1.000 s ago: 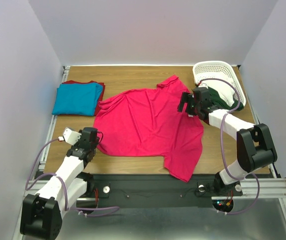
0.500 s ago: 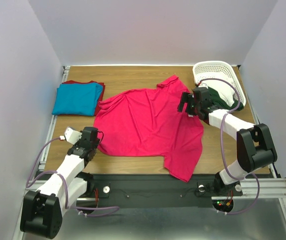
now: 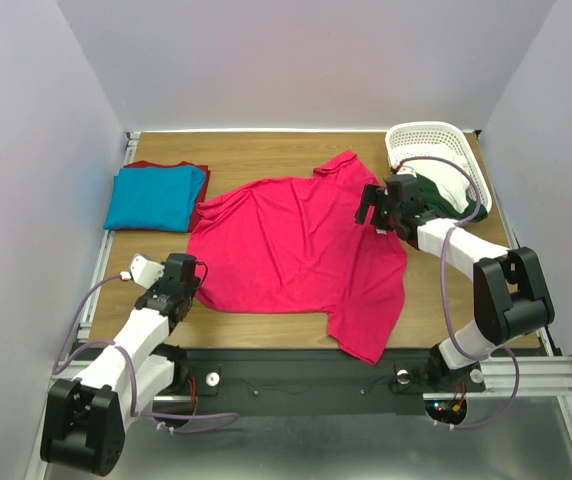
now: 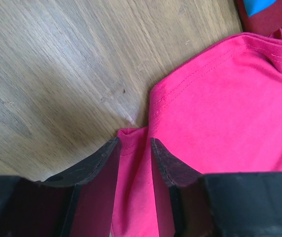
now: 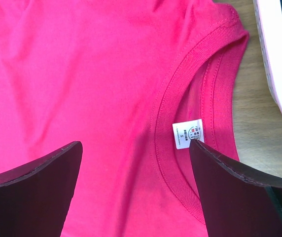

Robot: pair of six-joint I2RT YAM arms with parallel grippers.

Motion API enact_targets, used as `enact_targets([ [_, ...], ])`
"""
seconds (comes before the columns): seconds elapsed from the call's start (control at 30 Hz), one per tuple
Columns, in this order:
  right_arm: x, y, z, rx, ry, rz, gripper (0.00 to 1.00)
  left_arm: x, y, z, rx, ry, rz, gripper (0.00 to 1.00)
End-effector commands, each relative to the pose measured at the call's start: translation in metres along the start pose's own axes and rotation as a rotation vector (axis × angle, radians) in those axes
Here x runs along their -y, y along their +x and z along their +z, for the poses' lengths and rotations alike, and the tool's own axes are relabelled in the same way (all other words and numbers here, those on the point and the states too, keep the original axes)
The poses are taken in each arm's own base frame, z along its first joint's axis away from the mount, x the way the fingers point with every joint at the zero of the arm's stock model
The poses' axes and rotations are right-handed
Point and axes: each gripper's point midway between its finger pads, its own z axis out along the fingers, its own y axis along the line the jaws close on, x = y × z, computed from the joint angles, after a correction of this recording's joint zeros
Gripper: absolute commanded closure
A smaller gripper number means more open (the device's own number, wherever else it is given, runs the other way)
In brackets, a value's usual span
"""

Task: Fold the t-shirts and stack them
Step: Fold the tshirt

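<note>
Left arm folded low, hand (image 4: 134, 142) narrowed onto a fold of pink t-shirt (image 4: 220, 108). Right arm extended forward, hand (image 5: 135, 144) facing down, fingers spread wide.

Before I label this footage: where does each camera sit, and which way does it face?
Top external: fixed above and behind, looking down on the table; left arm and right arm show, bases at bottom.
Left wrist: on the left arm, facing down at a corner of the pink shirt; the left gripper straddles it.
Right wrist: on the right arm, facing down at the collar and label; right gripper open, basket at right.
Shared: all see the pink shirt; top and left wrist both catch the blue shirt.
</note>
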Motion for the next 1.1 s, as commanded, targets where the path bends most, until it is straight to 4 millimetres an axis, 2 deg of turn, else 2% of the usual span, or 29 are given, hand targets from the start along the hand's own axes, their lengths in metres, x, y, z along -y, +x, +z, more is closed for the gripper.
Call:
enact_targets([
  [0.0,0.003,-0.005,0.002,0.037,0.004,-0.008,0.05,-0.002,-0.003,0.000,0.015,-0.008,-0.033,0.58],
  [0.67,0.001,-0.014,-0.002,0.061,-0.006,-0.012,0.04,-0.008,-0.010,0.002,0.041,-0.127,-0.066,0.58],
  [0.7,0.001,-0.015,-0.001,0.061,-0.004,-0.010,0.04,-0.009,-0.010,0.002,0.040,-0.130,-0.060,0.59],
  [0.73,0.001,-0.014,-0.001,0.059,-0.005,-0.010,0.04,-0.009,-0.010,0.003,0.039,-0.131,-0.055,0.64],
  [0.83,0.001,-0.013,0.001,0.055,-0.004,-0.011,0.04,-0.009,-0.008,0.004,0.030,-0.143,-0.035,0.67],
  [1.07,0.002,-0.015,-0.004,0.066,-0.004,-0.010,0.04,-0.008,-0.008,0.005,0.032,-0.139,-0.021,0.67],
])
